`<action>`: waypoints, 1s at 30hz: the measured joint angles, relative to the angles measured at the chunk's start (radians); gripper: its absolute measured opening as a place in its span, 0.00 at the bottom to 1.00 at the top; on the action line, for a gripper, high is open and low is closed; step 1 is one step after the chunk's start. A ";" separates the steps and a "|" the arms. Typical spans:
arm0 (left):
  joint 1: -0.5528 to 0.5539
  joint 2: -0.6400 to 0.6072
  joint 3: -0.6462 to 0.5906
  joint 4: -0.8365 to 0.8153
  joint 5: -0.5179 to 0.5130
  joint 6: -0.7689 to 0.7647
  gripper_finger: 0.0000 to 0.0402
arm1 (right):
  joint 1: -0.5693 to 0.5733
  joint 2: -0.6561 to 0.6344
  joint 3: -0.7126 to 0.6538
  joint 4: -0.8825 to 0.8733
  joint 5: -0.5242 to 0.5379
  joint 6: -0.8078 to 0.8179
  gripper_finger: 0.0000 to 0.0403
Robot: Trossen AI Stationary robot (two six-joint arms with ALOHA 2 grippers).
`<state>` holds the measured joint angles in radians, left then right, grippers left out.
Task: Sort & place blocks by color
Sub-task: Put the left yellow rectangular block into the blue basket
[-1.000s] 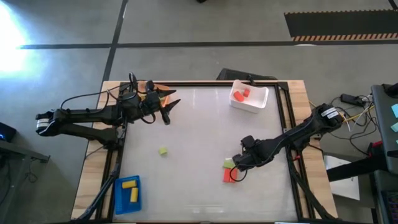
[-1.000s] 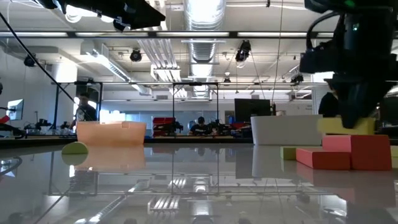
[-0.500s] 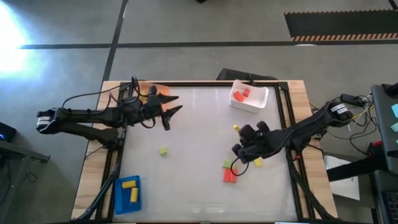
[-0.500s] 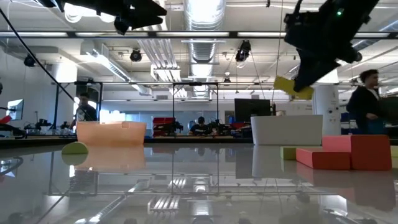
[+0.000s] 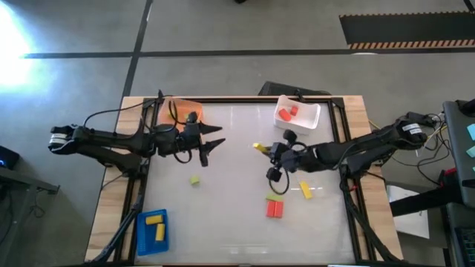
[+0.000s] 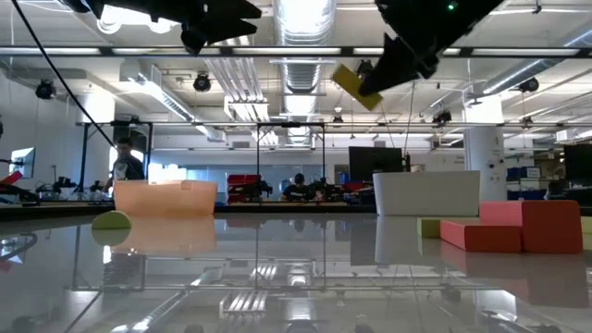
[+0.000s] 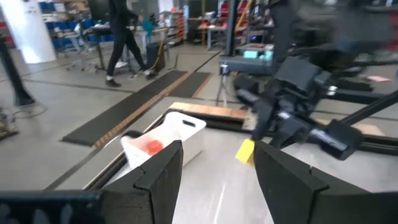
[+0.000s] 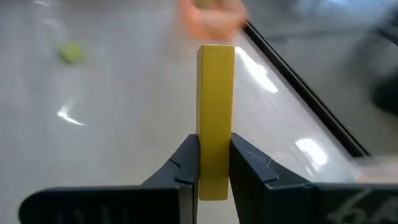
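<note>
The right pincer [image 5: 260, 147] is clamped on a yellow block [image 8: 215, 121], held in the air well left of the white tray [image 5: 306, 122]. The left pincer [image 5: 215, 136], fingers spread and empty, hovers farther left, beside the orange tray [image 5: 180, 104].

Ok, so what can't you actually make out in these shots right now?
- Orange tray, high view: the left arm and cables cover part of it, so its contents are partly hidden.
- Green block, low view: mostly tucked behind the red blocks; shape unclear.
- White tray, low view: its wall hides what lies inside.
- Blue tray: in the high view only.
- Left gripper is open; the right gripper clamps a yellow block.
</note>
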<state>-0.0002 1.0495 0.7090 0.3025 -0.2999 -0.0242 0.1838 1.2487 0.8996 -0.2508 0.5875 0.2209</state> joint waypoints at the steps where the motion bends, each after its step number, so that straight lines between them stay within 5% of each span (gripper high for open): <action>1: -0.010 0.002 0.000 0.011 0.001 0.000 0.45 | -0.013 0.000 -0.007 0.061 -0.040 -0.049 0.11; 7: -0.057 0.017 0.000 0.037 0.002 -0.001 0.45 | -0.084 0.000 -0.080 0.402 -0.291 -0.249 0.11; 15: -0.075 0.089 -0.001 0.049 0.002 -0.049 0.45 | -0.104 0.049 -0.212 0.812 -0.386 -0.350 0.11; 30: -0.068 0.328 -0.002 0.398 0.133 0.065 0.45 | -0.115 0.083 -0.240 0.888 -0.416 -0.359 0.11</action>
<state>-0.0685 1.3779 0.7071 0.7006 -0.1672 0.0410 0.0692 1.3312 0.6598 0.6369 0.1716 -0.1379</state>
